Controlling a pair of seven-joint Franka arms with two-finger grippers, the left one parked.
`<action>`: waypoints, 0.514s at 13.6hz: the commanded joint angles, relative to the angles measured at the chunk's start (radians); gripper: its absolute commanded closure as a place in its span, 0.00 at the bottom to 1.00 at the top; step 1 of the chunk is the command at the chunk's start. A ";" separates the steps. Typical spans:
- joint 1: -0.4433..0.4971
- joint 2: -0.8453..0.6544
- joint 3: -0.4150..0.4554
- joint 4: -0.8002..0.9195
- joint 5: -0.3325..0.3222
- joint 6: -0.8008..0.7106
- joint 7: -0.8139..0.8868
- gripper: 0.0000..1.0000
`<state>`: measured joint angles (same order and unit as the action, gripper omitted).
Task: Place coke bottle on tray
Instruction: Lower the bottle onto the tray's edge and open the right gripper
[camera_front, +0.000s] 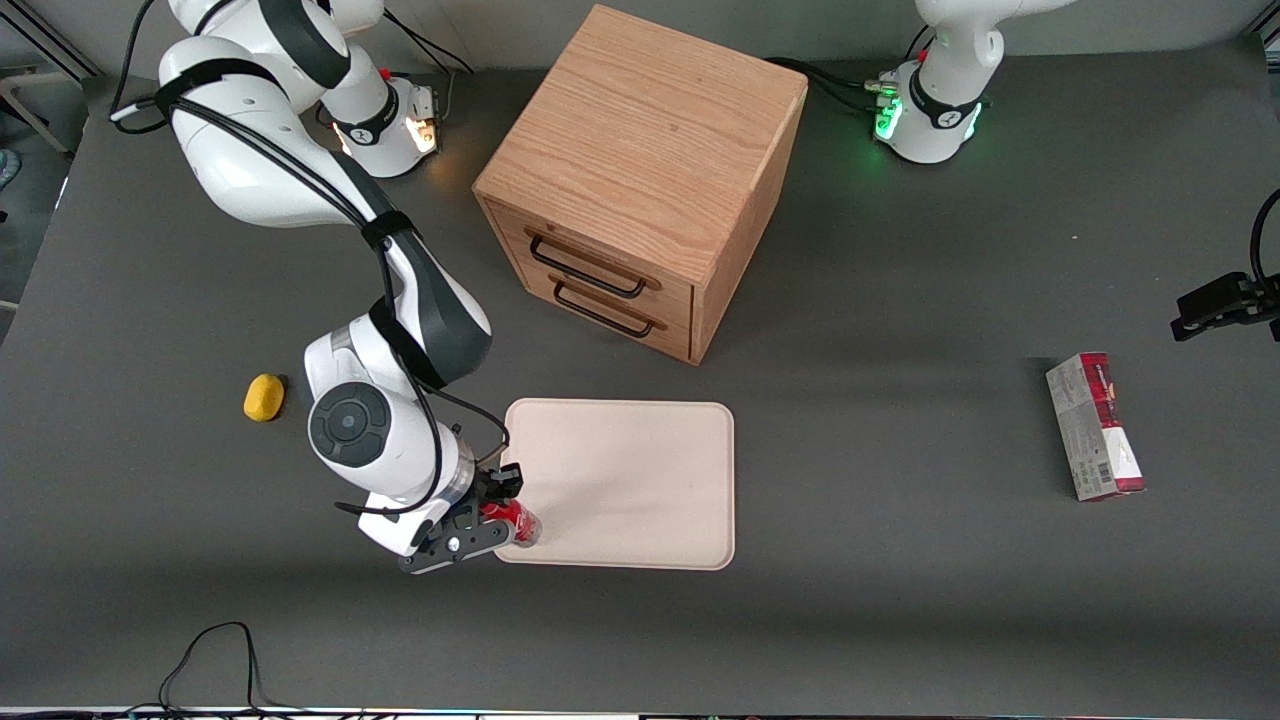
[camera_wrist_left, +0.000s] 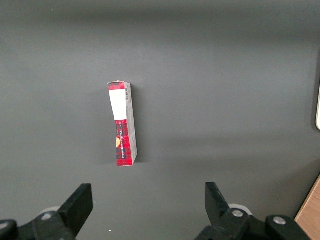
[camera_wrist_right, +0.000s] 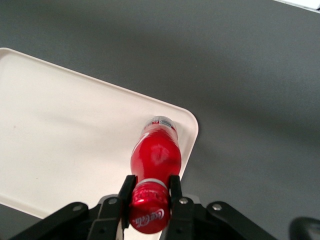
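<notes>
The coke bottle (camera_front: 517, 522) (camera_wrist_right: 155, 154) is a slim red bottle with a red cap, and it stands at the tray's corner nearest the front camera, toward the working arm's end. My gripper (camera_front: 498, 508) (camera_wrist_right: 150, 192) is shut on the bottle's cap and neck, one black finger pressed on each side. The cream tray (camera_front: 640, 470) (camera_wrist_right: 60, 145) lies flat on the dark table in front of the wooden drawer box. The bottle's clear base sits just inside the tray's rim; whether it touches the tray floor I cannot tell.
A wooden drawer box (camera_front: 640, 170) with two black handles stands farther from the front camera than the tray. A yellow object (camera_front: 264, 397) lies toward the working arm's end. A red-and-grey carton (camera_front: 1095, 426) (camera_wrist_left: 123, 123) lies toward the parked arm's end.
</notes>
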<state>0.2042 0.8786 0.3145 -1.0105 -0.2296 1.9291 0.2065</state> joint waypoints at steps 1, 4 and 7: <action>-0.005 -0.001 0.008 -0.019 -0.027 0.043 0.048 0.70; -0.006 0.002 0.006 -0.037 -0.025 0.070 0.063 0.00; -0.006 -0.001 0.005 -0.037 -0.027 0.088 0.082 0.00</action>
<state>0.2020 0.8880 0.3123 -1.0336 -0.2303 1.9986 0.2515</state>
